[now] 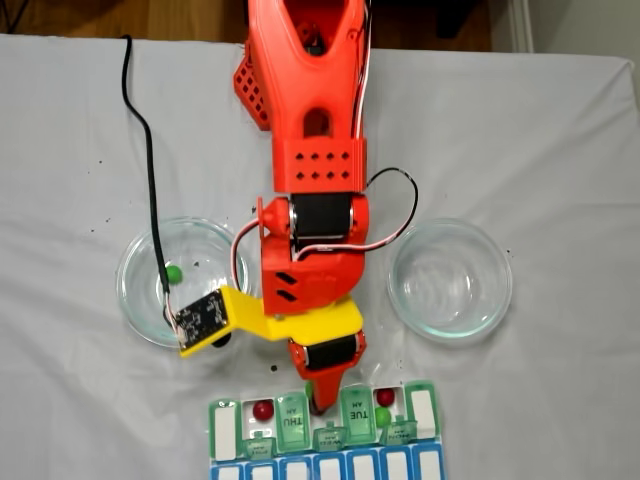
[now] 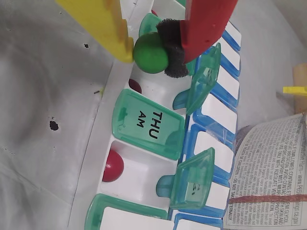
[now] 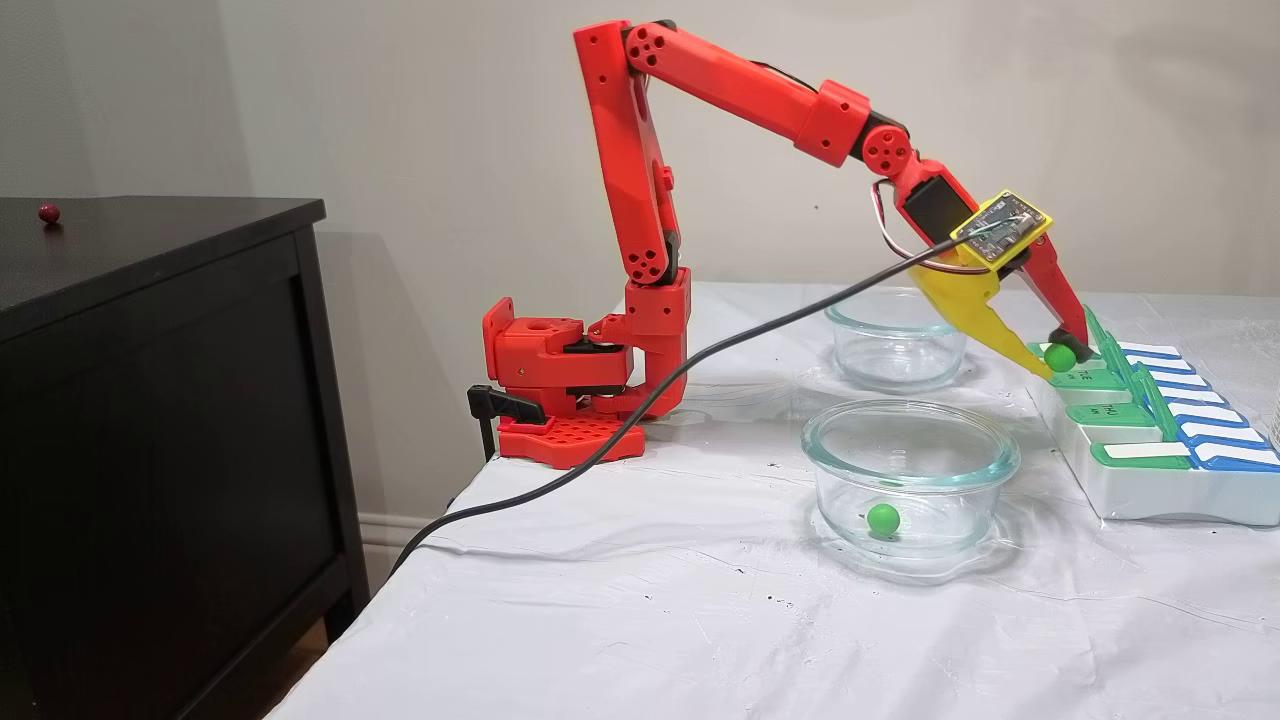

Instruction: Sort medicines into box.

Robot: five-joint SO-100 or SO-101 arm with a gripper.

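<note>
1. Held between the jaws, top centre of the wrist view, a green pill (image 2: 150, 52) hangs over the pill organizer (image 2: 144, 175).
2. Dark red pill (image 2: 112, 166) lies in an open cell, lower left.
3. Another green pill (image 3: 883, 518) sits in the nearer glass bowl (image 3: 910, 440).

Readable text: "THU AM" on a closed green lid (image 2: 148, 125) of the box (image 2: 218, 143), centre of the wrist view; "TUE AM" on a lid (image 1: 357, 412), lower centre of a fixed view.

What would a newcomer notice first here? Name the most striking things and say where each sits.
The red arm arches over the white table, its end effector pinching a green pill just above the pill organizer. In a fixed view, two glass dishes flank the arm; the left dish holds one green pill. A dark red pill lies in an open cell beside the THU lid.
</note>
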